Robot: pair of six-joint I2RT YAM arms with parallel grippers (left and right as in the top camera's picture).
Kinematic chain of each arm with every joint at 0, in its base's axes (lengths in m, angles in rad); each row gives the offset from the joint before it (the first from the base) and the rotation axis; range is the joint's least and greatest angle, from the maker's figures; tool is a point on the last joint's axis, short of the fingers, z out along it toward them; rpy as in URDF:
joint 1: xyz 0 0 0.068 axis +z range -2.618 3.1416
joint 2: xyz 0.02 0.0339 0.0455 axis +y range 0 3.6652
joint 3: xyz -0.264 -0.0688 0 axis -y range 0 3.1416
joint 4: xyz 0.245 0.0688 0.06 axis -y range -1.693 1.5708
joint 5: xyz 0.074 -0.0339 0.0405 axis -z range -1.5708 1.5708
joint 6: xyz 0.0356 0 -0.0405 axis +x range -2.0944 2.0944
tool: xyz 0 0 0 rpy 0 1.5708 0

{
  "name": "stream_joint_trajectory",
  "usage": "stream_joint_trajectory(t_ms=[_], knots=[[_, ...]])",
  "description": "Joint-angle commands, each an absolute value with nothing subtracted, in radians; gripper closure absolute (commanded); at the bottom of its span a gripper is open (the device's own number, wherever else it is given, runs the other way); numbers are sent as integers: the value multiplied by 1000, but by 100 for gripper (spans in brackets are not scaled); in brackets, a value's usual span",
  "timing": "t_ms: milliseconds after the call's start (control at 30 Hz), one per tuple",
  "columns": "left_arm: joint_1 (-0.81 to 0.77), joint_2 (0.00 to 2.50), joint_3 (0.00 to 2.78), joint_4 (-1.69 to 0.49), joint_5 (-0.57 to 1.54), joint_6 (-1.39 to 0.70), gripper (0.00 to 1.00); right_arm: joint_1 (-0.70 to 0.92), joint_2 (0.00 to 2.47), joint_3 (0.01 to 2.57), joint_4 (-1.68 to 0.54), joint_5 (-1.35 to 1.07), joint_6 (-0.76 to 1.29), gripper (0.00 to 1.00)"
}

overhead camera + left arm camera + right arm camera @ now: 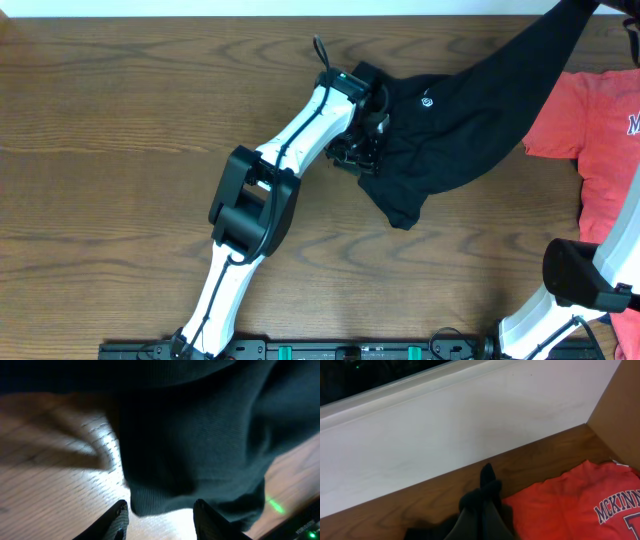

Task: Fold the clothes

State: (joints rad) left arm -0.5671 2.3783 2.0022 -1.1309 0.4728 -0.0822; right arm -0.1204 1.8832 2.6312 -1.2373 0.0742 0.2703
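Left arm point(290, 150) extends forward-right, wrist angled down. Left gripper point(161, 506) fingers point(119, 517) stand apart. Right gripper closed on the clothes point(480, 505).

A dark wood-grain bench point(120, 150) carries everything. The black clothes point(450, 130) lie partly on it, right of centre. A red-orange T-shirt point(600, 130) lies at its right edge.

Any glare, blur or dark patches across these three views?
Overhead: evenly lit and sharp, though the black garment shows little detail. Left wrist: dim and soft, the garment near the lens, a bright glare patch on the table. Right wrist: sharp, the orange T-shirt lettering readable.
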Motion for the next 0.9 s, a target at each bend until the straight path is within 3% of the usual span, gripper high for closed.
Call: stream_joint_trajectory(t_ms=[0,233,267,333,467,633,867], knots=[[-570,2413,1993,-1127,490,-88,54,-132,1885,2636,-1232,49,239,99],[-577,2439,1988,-1068,501,-92,52,-132,1885,2636,-1232,36,238,99],[-578,2441,1988,-1058,518,-92,56,-132,1885,2636,-1232,36,238,99],[-580,2446,1988,-1036,535,-101,94,-131,1885,2636,-1232,36,238,99],[-577,2443,1989,-1009,498,-145,94,-132,1885,2636,-1234,36,238,99],[-546,2397,1994,-1039,297,-155,94,-132,1885,2636,-1246,36,237,99],[-442,2159,2007,-1067,121,-155,94,-132,1885,2636,-1246,36,231,99]])
